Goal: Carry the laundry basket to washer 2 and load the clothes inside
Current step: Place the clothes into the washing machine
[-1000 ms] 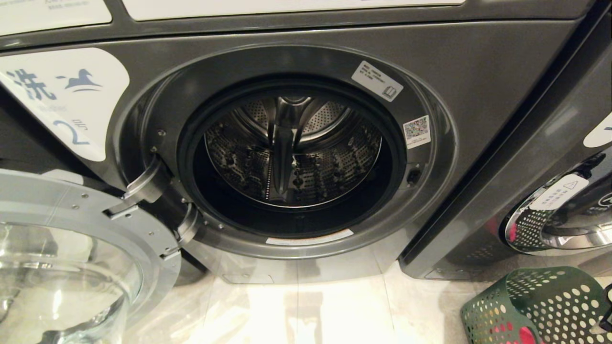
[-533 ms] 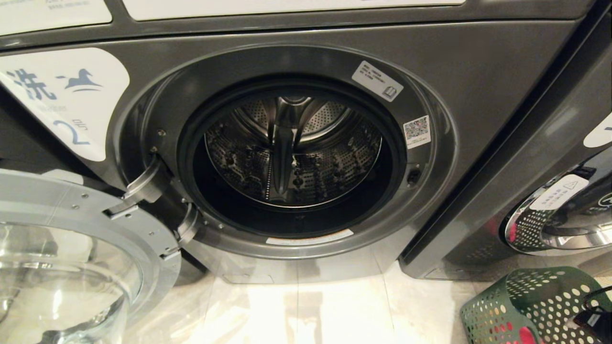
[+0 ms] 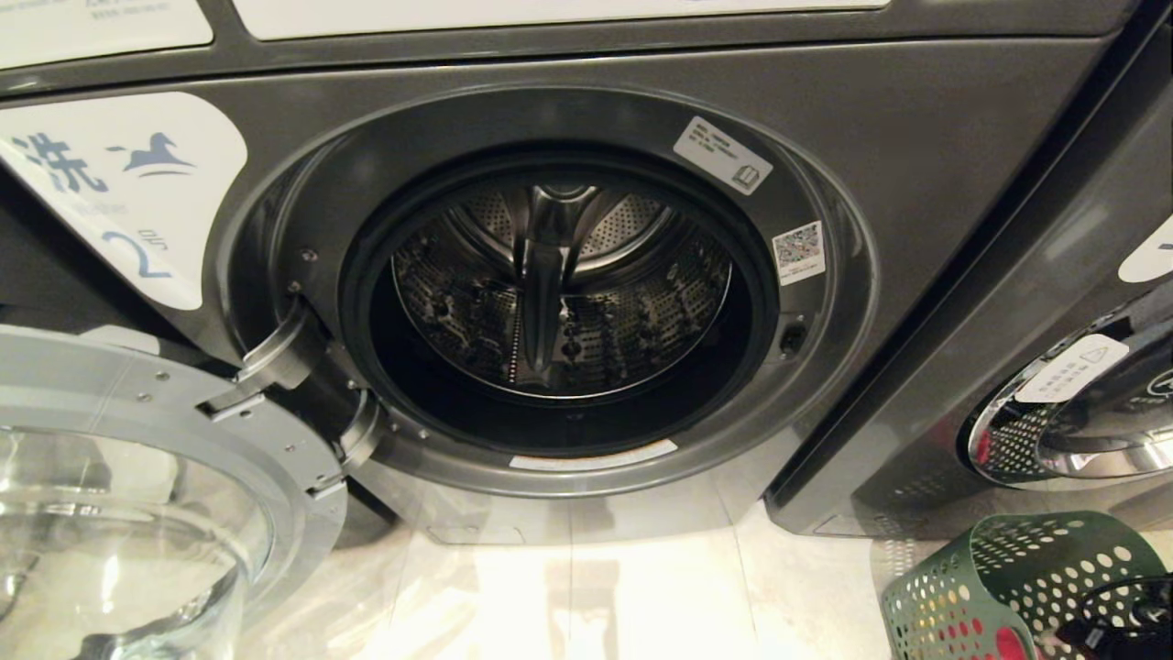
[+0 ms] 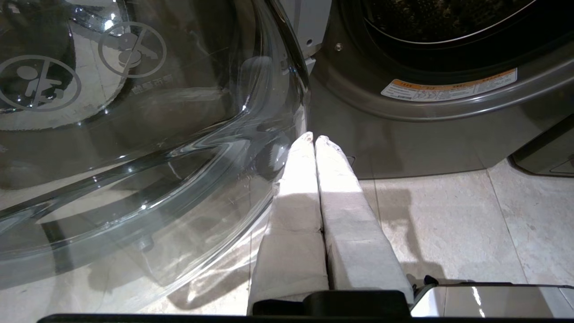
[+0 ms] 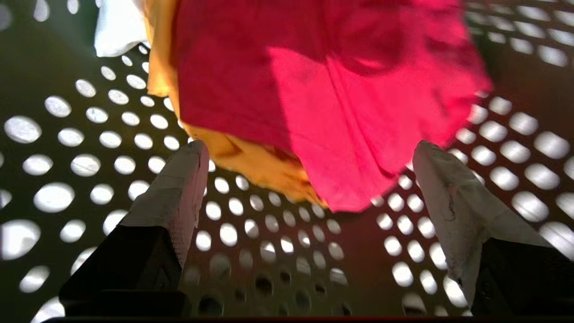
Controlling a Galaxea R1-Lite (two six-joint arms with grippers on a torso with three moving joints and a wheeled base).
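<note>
- Laundry basket [image 3: 1017, 587]: dark green, round holes all over, on the pale tiled floor [image 3: 623, 596] at the near right corner of the head view, in front of the neighbouring grey washer [image 3: 1054, 348].
- Clothes [image 5: 314, 98]: bundled inside the basket. Pink-red piece on top, yellow-orange under it, a white corner at the edge. From the head view the red shows through the holes of the basket's near wall.
- Washer 2 [image 3: 916, 156]: dark grey, straight ahead. White label [image 3: 128, 192] with a blue 2 and a horse at its left. Drum [image 3: 564, 293] bare, only perforated steel and a paddle visible.
- Door [image 3: 137, 477]: swung fully open to the near left, chrome ring and clear glass bowl facing sideways.
- Right gripper [image 5: 309, 157]: down inside the basket, fingers spread wide to either side of the clothes bundle, tips near the red and orange cloth. Nothing held; whether the tips touch the cloth cannot be told. In the head view only a dark part of the arm shows at the basket's right edge.
- Left gripper [image 4: 315, 140]: fingers pressed together, empty, low over the floor just beside the glass of the open door, pointing at the washer's base.
</note>
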